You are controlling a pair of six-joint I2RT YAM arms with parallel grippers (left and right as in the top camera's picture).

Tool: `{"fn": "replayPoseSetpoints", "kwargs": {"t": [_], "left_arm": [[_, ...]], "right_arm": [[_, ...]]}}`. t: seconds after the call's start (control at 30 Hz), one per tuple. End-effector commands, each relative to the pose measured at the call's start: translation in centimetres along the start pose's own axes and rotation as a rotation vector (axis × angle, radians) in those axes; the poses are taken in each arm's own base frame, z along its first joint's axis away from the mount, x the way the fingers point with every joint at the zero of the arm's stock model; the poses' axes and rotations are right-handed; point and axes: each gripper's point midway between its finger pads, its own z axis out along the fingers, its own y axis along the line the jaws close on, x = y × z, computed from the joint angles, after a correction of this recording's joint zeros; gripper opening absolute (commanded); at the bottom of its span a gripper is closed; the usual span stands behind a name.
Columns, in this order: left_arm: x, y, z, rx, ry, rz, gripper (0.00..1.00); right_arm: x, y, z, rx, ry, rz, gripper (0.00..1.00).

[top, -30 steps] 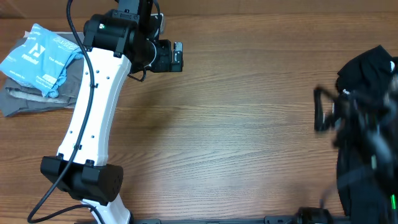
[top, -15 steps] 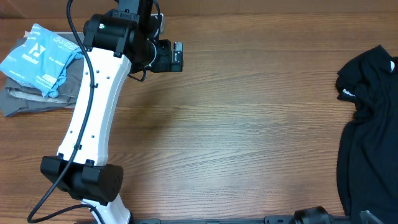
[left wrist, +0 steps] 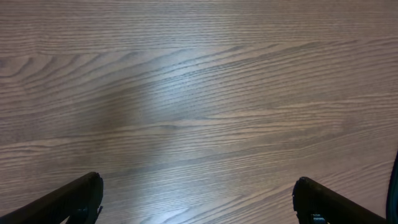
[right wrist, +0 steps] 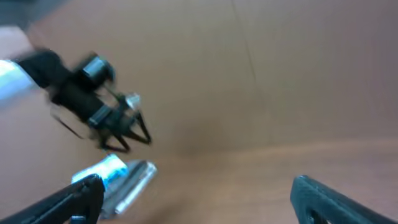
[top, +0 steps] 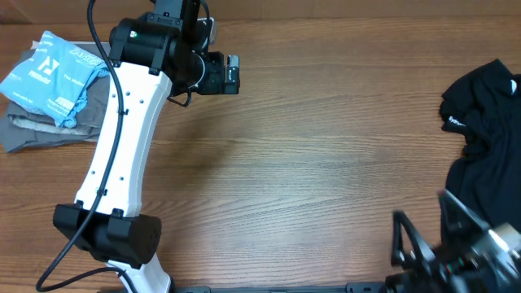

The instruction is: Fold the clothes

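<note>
The right tool (right wrist: 194, 190) is swinging back in, spread and empty like the left tool (left wrist: 196, 193), so the black garment (top: 488, 122) is lying crumpled while the light blue T-shirt (top: 49, 77) is sitting folded.

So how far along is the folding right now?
Looks done: the light blue T-shirt lies folded at the far left, on top of grey trousers. In hand: nothing; the left gripper and the right gripper are both open and empty, the right one blurred near the black garment. Left to do: that black garment at the right edge lies crumpled, unfolded.
</note>
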Motion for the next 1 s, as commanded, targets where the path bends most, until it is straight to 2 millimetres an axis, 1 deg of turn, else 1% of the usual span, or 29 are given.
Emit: {"fn": "replayPoseSetpoints", "kwargs": {"t": [0.0,0.07,0.17,0.33,0.43,0.6,0.7,0.77,0.97], "left_arm": [[0.0,0.2,0.4,-0.011,0.007,-0.015,1.0],[0.0,0.2,0.4,-0.011,0.007,-0.015,1.0],[0.0,0.2,0.4,-0.011,0.007,-0.015,1.0],[0.0,0.2,0.4,-0.011,0.007,-0.015,1.0],[0.0,0.2,0.4,-0.011,0.007,-0.015,1.0],[0.0,0.2,0.4,-0.011,0.007,-0.015,1.0],[0.0,0.2,0.4,-0.011,0.007,-0.015,1.0],[0.0,0.2,0.4,-0.011,0.007,-0.015,1.0],[0.0,0.2,0.4,-0.011,0.007,-0.015,1.0]], "right_arm": [[1.6,-1.6,3.3,-0.002,-0.067,-0.051,1.0],[2.4,-2.1,4.7,-0.021,-0.122,-0.064,1.0],[3.2,-2.6,6.0,-0.054,-0.202,-0.086,1.0],[4.6,-3.0,6.7,-0.087,-0.277,-0.136,1.0],[6.1,-3.5,7.1,-0.082,-0.252,-0.168,1.0],[9.0,-3.7,7.7,-0.107,-0.185,-0.321,1.0],[10.7,-4.4,8.1,-0.09,-0.151,-0.365,1.0],[12.1,-5.5,8.3,-0.062,-0.103,-0.373,1.0],[13.8,-7.9,8.4,0.032,-0.017,-0.358,1.0]]}}
